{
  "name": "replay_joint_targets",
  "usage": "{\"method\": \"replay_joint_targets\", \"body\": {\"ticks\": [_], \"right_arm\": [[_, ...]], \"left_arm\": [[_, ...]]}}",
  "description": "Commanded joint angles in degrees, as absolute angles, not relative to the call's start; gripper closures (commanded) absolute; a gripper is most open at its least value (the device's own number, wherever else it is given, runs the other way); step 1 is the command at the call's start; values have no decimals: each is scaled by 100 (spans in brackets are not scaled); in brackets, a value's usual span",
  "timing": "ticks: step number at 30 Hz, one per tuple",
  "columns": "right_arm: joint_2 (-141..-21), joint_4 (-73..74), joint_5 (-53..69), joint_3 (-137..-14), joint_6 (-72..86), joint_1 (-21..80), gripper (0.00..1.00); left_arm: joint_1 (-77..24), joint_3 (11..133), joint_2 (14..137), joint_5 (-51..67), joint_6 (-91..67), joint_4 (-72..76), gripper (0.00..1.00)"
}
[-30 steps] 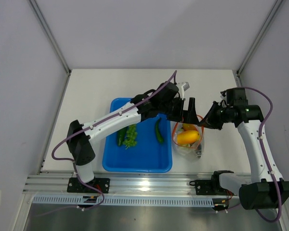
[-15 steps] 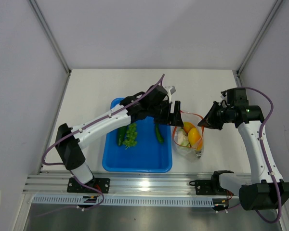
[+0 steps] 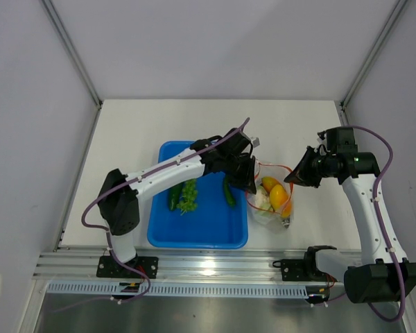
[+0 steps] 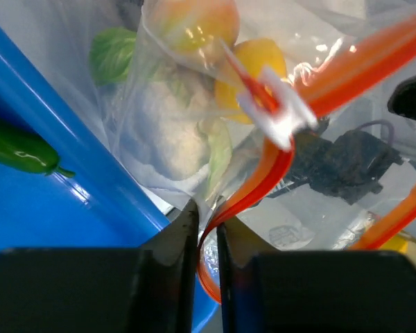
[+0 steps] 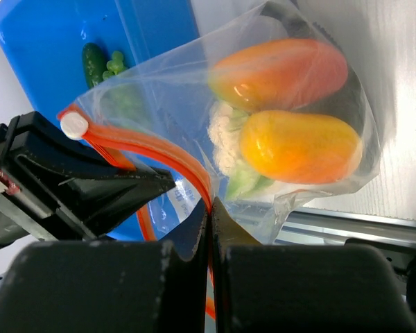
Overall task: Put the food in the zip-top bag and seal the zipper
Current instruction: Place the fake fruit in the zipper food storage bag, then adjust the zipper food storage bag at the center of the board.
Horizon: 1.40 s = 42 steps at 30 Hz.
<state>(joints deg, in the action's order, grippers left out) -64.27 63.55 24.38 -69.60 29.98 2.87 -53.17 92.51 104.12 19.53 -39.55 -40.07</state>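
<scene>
Compared with the earlier frame, the left gripper (image 3: 248,182) is found lower and nearer, at the left edge of the bag's mouth. Its jaws, wide apart then, are now drawn almost together. In the left wrist view the zipper (image 4: 360,66) is seen pinched between them, with the white slider (image 4: 277,114) just beyond. The right gripper (image 3: 291,180) is fully closed on the same orange-red strip at the right side of the mouth, so the opening is held between the two.

The zip-top bag (image 5: 166,76) lies on the table (image 3: 319,125), touching the right wall of the blue tray (image 3: 194,232). A cauliflower (image 3: 262,201), an orange-yellow fruit (image 3: 280,198) and a red-orange fruit (image 5: 281,73) are already inside. A green pepper (image 3: 228,192), a cucumber (image 3: 175,196) and a bunch of green grapes (image 3: 188,196) are left in the tray.

The film is judged thin, limp and slippery, likely to crumple or slide out of a pinch. The strip is taken to be the stiffest part and the proper place to be held. The toy foods are expected to be light. The mouth is likely to collapse if tension between the two grips is lost.
</scene>
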Motion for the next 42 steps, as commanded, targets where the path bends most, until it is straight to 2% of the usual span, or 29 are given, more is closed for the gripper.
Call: {"method": "replay_joint_targets", "body": {"ticks": [1,8,14,18,24,27,32,33,36,38,41,42], "right_arm": [[-6267,6337,2373,-7031,2901,264,100],[-6188,6732,1601,-7680,2707,264,100],[-6143,7066,1291,-8525,2628,255,100],[-6074,6996,1467,-8245,2689,264,100],[-5801,6777,1468,-7156,2654,264,100],[-5827,6680,1590,-6865,2663,255,100],[-5994,6715,1574,-7241,2663,307,100],[-6029,6715,1547,-7347,2646,316,100],[-6029,6724,1564,-7374,2646,334,100],[-6012,6706,1573,-7330,2654,343,100],[-5950,6689,1556,-7234,2637,343,100],[-5941,6680,1547,-7207,2637,343,100]], "left_arm": [[-5291,9790,10415,2285,-3823,-4060,99],[-5291,10458,10169,2328,-3735,-4219,100],[-5212,10301,9975,2601,-4043,-4140,99],[-5115,9714,10195,2926,-4236,-4131,99],[-5115,9053,10328,3015,-4245,-3904,100],[-5115,9193,10213,2892,-4166,-3981,99],[-5115,9589,10108,2663,-3929,-4236,98],[-5115,9641,10090,2646,-3911,-4280,88],[-5115,9450,9819,2366,-3894,-4272,65],[-5115,9230,9581,2198,-3841,-4026,57],[-5063,9115,9229,1829,-3780,-3990,30],[-5028,9140,9168,1750,-3771,-4016,25]]}}
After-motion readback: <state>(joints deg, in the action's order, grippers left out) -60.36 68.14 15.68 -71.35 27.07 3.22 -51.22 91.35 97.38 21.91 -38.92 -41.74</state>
